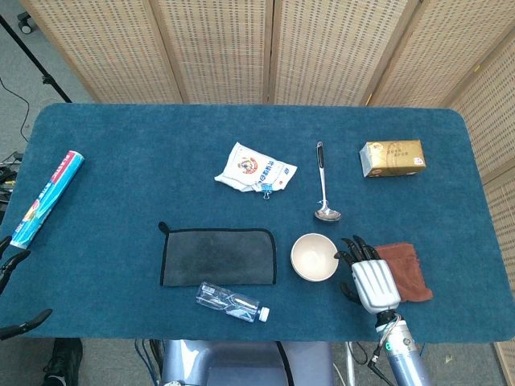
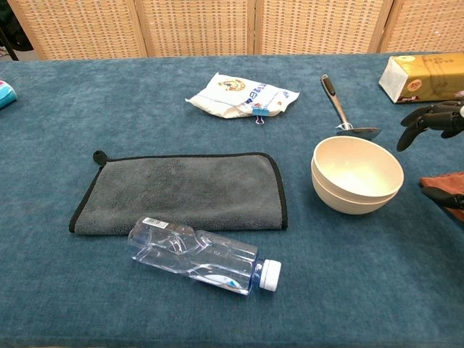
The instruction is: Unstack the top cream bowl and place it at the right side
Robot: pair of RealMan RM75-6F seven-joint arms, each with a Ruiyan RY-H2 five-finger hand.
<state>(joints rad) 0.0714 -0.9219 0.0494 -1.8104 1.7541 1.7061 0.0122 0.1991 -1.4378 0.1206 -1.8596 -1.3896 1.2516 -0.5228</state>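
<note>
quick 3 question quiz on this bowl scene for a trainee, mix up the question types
1. True or false: the right hand already holds the cream bowls.
2. Which lies just beyond the bowls? A) ladle B) water bottle C) tissue box
3. Fill in: beside the right hand, on the side away from the bowls, lies a brown ____.

Key:
1. False; its fingers are spread beside the bowls, apart from them.
2. A
3. cloth
</note>
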